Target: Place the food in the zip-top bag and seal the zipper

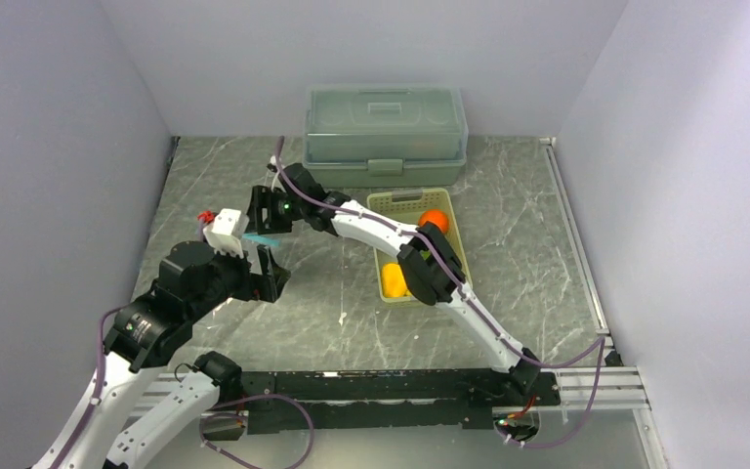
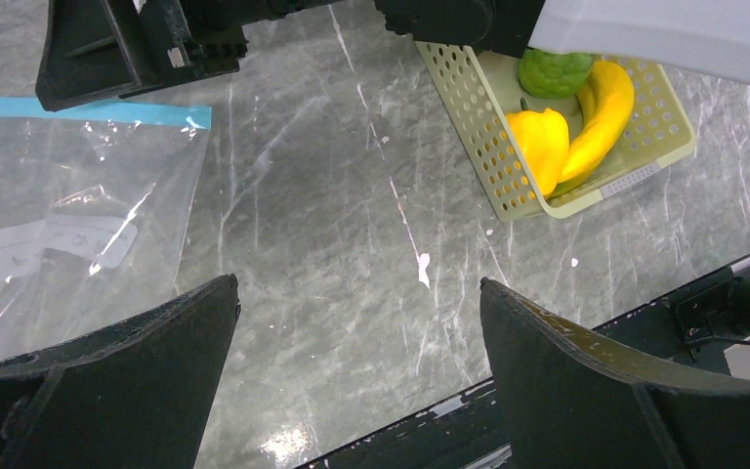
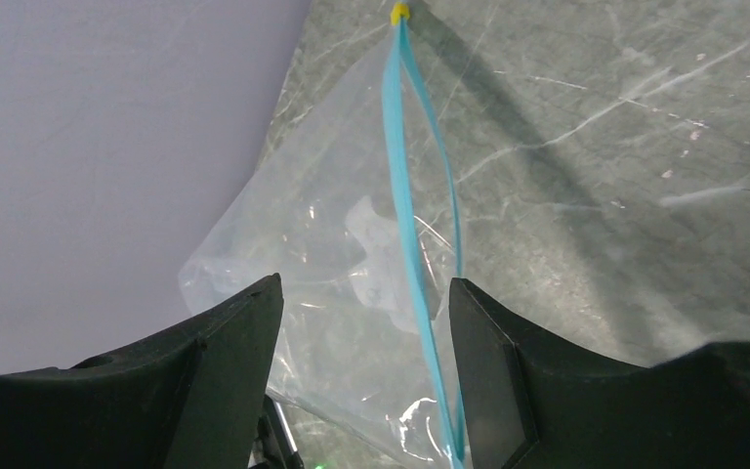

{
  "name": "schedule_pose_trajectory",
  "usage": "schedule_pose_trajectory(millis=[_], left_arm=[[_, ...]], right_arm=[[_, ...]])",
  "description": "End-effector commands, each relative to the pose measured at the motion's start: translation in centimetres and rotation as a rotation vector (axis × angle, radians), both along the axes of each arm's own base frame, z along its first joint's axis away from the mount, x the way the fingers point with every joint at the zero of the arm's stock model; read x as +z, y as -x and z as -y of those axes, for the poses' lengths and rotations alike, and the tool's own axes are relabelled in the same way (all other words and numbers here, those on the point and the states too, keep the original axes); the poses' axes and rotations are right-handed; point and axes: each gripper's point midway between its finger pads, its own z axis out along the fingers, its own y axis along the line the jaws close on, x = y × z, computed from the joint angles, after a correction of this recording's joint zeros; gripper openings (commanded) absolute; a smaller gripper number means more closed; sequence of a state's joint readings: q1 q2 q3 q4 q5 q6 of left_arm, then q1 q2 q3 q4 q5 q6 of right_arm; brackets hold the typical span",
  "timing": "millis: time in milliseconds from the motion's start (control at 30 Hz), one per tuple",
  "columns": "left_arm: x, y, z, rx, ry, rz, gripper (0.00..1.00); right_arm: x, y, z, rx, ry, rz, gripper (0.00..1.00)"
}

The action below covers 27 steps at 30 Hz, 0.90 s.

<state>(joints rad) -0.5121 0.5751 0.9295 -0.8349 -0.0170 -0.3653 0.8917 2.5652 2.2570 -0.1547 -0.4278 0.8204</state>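
The left gripper (image 2: 358, 293) is held fully spread over bare table, just right of the bag (image 2: 59, 225), probably positioned to steady the film. No food is seen in the bag. Its zipper (image 3: 405, 225) is partly parted. The right gripper (image 3: 363, 293) is spread astride the zipper with nothing pinched, presumably so that one lip can be taken and the mouth widened. At the right, the food (image 2: 539, 142) is contained in the basket (image 2: 464, 122), well apart from the bag.
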Motion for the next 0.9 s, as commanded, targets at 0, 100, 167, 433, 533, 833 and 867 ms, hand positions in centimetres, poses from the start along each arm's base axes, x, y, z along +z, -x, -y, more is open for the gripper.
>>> schedule_pose_trajectory(millis=[0,100,167,433,533,833,867], left_arm=[[0.4,-0.4,0.2,0.012,0.02,0.01,0.99],[0.4,-0.4,0.2,0.012,0.021,0.009,0.99],[0.3,-0.4,0.2,0.012,0.019,0.007,0.99],[0.3,-0.4,0.2,0.016,0.018,0.007,0.99],[0.3,-0.5,0.2,0.017,0.018,0.004,0.99],[0.1,-0.6,0.1,0.022,0.013,-0.002,0.99],[0.1,-0.6,0.1,0.023,0.012,-0.003,0.99]], right_arm=[[3.8,0.5,-1.5,0.031,-0.094,0.056,0.67],[3.6,1.0,-1.6,0.045,-0.091,0.049,0.67],[3.5,1.3,-1.7,0.054,-0.088,0.048,0.67],[2.9,2.5,-1.5,0.079,-0.073,0.021,0.65],[2.4,3.1,-1.3,0.096,-0.066,-0.002,0.6],[1.1,5.0,-0.9,0.157,-0.048,-0.046,0.48],[1.0,5.2,-0.9,0.162,-0.047,-0.049,0.46]])
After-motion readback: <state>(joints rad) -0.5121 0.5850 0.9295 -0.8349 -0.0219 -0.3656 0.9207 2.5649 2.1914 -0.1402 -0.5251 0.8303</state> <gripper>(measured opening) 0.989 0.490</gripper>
